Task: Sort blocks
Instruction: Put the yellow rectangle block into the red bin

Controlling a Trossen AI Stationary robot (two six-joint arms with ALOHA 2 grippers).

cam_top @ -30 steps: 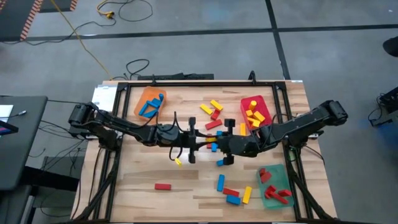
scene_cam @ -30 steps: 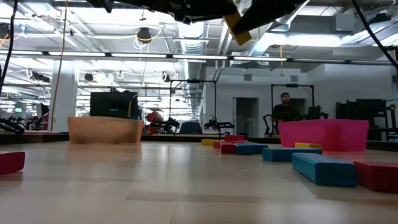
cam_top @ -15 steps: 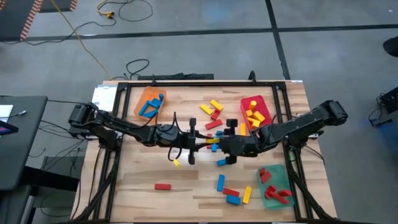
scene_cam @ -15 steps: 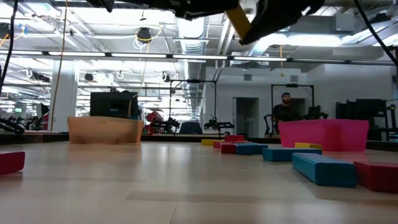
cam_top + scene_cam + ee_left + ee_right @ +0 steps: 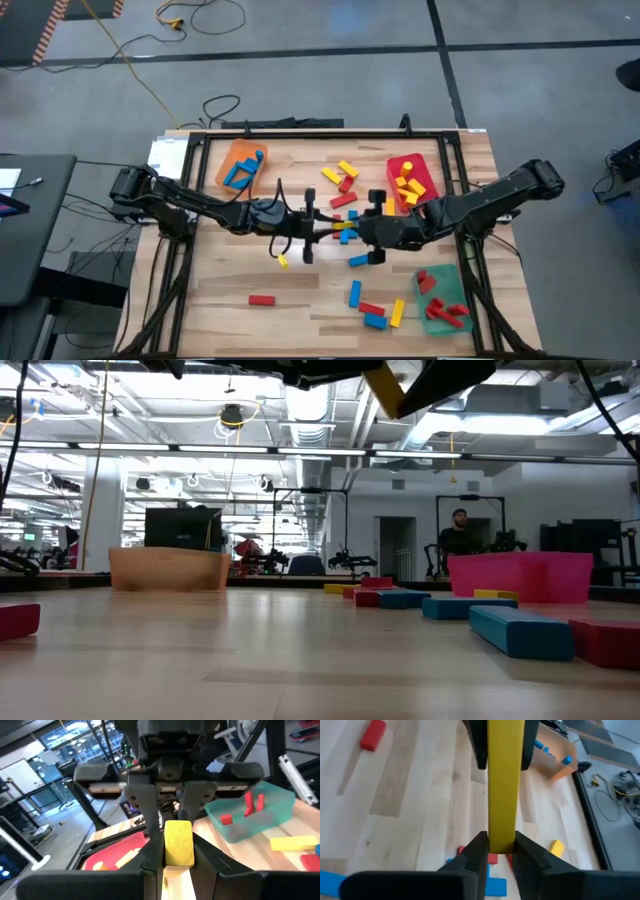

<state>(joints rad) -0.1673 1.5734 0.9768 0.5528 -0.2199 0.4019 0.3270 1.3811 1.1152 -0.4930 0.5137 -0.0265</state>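
Together, left gripper [image 5: 172,857] and right gripper [image 5: 496,851] pinch one smooth (oblong) yellow block [image 5: 504,780].

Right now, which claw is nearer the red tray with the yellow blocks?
Right. The right claw sits just inboard of the red tray, near its front corner. The left claw is farther toward the table's middle; both grip one yellow block.

Wooden table [image 5: 230,280], scattered blocks [image 5: 375,310], orange tray [image 5: 228,157], red tray [image 5: 424,170], green tray [image 5: 432,322]

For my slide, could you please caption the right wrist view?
Both grippers, right and left, clamp one yellow block above the table.
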